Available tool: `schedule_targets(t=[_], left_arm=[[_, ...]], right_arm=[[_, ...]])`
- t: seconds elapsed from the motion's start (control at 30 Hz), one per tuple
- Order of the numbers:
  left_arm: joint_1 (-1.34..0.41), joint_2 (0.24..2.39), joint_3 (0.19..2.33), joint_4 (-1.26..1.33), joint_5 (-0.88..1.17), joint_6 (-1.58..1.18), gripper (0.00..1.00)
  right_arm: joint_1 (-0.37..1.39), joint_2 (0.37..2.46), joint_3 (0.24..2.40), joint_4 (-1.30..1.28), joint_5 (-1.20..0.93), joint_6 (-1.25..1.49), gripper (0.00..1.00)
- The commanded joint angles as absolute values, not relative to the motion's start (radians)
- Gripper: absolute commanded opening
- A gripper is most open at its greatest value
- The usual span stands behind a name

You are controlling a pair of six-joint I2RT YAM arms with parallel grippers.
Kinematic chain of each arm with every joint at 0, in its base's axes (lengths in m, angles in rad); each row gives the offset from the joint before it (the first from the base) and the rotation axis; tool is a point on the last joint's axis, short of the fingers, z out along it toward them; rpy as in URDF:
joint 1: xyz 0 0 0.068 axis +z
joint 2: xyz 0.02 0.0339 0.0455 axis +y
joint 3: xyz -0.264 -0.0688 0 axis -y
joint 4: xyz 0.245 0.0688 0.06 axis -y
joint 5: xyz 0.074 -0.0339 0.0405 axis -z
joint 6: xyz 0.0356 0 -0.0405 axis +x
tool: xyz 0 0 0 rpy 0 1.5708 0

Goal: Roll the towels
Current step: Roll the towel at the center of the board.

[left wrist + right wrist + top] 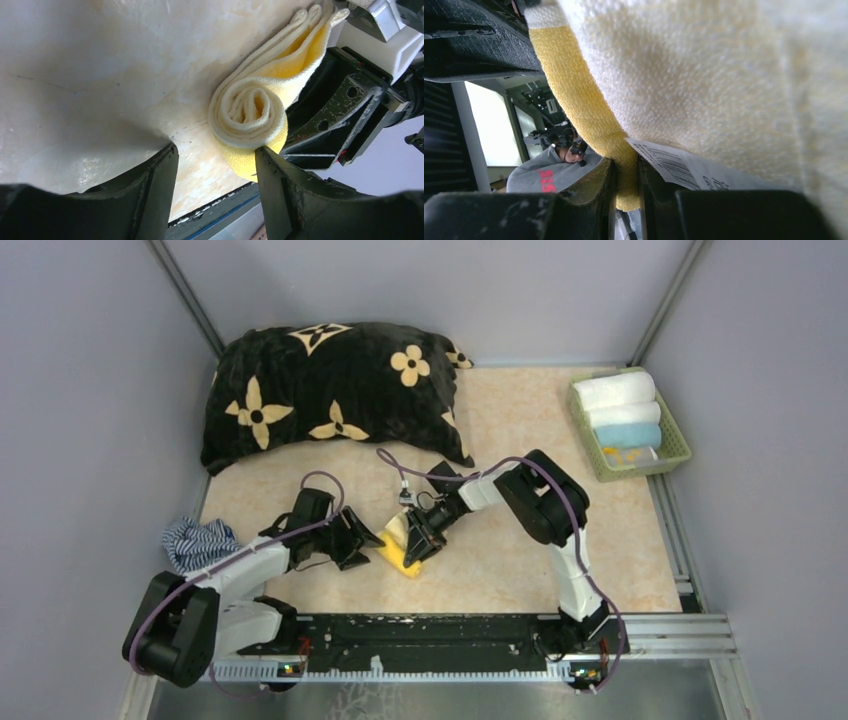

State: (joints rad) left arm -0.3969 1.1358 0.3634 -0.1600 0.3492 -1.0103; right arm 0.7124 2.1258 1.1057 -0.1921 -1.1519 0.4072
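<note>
A yellow and cream towel (402, 547) lies partly rolled on the table, between my two grippers. In the left wrist view its rolled end (250, 117) shows as a spiral, with the unrolled part running off to the upper right. My left gripper (216, 155) is open; its right finger touches the roll's yellow underside, the left finger stands apart on the table. My right gripper (626, 175) is shut on the towel's yellow edge (584, 115), next to a white barcode label (684, 167). In the top view the right gripper (418, 535) sits over the towel.
A black pillow with cream flowers (335, 390) lies at the back left. A green basket (680, 435) at the back right holds rolled white and blue towels (625, 405). A striped blue cloth (195, 540) sits bunched at the left edge. A black rail (420, 635) runs along the front.
</note>
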Motion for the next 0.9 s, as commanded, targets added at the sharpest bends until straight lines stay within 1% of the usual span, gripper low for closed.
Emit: schedule_targets(t=[0.0, 0.13, 0.23, 0.37, 0.5, 0.57, 0.67, 0.87], left_arm=[[-0.398, 1.172, 0.366, -0.170, 0.315, -1.031, 0.63], [-0.398, 1.183, 0.344, -0.182, 0.297, -1.052, 0.59], [-0.398, 1.195, 0.351, -0.186, 0.289, -1.049, 0.57], [-0.398, 1.214, 0.367, -0.188, 0.282, -1.047, 0.57], [-0.399, 1.231, 0.384, -0.187, 0.276, -1.042, 0.57], [-0.401, 1.241, 0.390, -0.188, 0.276, -1.040, 0.57], [-0.403, 1.255, 0.397, -0.189, 0.275, -1.039, 0.57], [-0.404, 1.271, 0.402, -0.184, 0.276, -1.038, 0.58]], right_arm=[[0.705, 2.057, 1.142, -0.309, -0.950, 0.327, 0.24], [0.722, 1.932, 1.158, -0.400, -0.782, 0.280, 0.40], [0.766, 1.844, 1.182, -0.485, -0.588, 0.232, 0.46], [0.866, 1.736, 1.205, -0.554, -0.273, 0.195, 0.49], [0.996, 1.664, 1.206, -0.566, -0.001, 0.149, 0.49], [1.054, 1.614, 1.204, -0.555, 0.078, 0.120, 0.48], [1.142, 1.593, 1.206, -0.530, 0.151, 0.078, 0.46], [1.266, 1.661, 1.212, -0.502, 0.224, 0.006, 0.46]])
